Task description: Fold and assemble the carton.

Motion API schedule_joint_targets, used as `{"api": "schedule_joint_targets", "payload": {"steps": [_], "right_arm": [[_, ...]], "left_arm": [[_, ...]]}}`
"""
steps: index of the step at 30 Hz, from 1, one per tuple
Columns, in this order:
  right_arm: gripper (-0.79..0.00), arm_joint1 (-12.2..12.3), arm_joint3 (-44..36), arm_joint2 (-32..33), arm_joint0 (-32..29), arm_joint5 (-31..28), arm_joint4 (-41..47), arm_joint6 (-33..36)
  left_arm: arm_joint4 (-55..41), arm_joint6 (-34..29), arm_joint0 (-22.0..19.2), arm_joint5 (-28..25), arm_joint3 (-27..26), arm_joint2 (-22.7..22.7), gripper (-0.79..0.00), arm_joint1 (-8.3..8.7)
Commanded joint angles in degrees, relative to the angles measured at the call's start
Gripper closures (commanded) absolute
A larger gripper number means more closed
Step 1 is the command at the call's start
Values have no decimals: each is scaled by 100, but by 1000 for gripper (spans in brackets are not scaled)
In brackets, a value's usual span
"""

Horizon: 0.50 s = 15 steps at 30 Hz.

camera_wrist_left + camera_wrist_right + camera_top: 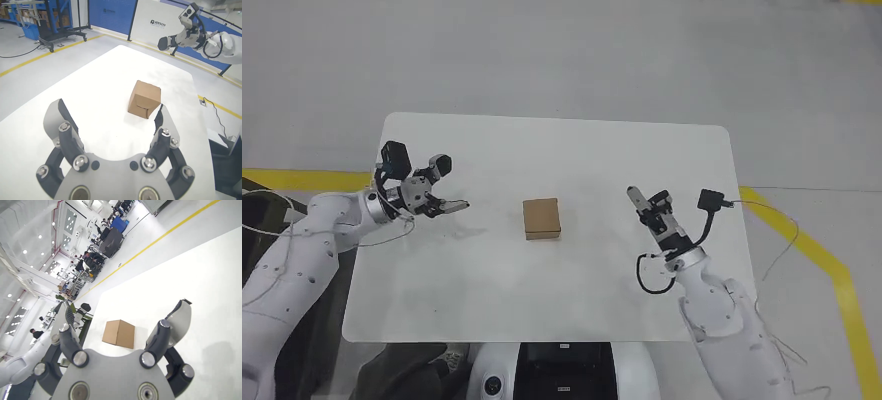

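Note:
A small brown carton (542, 217) stands as a cube in the middle of the white table (542, 290), touched by neither gripper. My left gripper (450, 185) hovers to its left, open and holding nothing. In the left wrist view the left gripper (111, 103) faces the carton (145, 99), whose near side shows tucked flaps with a small gap. My right gripper (649, 196) hovers to the carton's right, also open and holding nothing. In the right wrist view the right gripper (124, 302) faces the carton (119, 334) across bare table.
Yellow floor lines (822, 250) run past the table's left and right sides. A thin cable (777, 240) trails on the floor off the right edge. Bare tabletop surrounds the carton on every side.

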Motion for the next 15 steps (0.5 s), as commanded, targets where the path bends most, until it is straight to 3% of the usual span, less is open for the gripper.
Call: {"api": "schedule_joint_targets", "payload": {"steps": [1, 9, 15], "right_arm": [[-785, 30, -161, 141, -121, 56, -418, -49], [-785, 122, -1046, 591, -656, 699, -2119, -192], [-785, 137, -1343, 678, -808, 1014, -2642, -79]], "left_arm": [[-192, -190, 47, 2, -14, -182, -785, 87], [-888, -1186, 287, 2, -89, -798, -785, 331], [-1702, -1782, 471, 10, -193, -1198, -785, 423]]}}
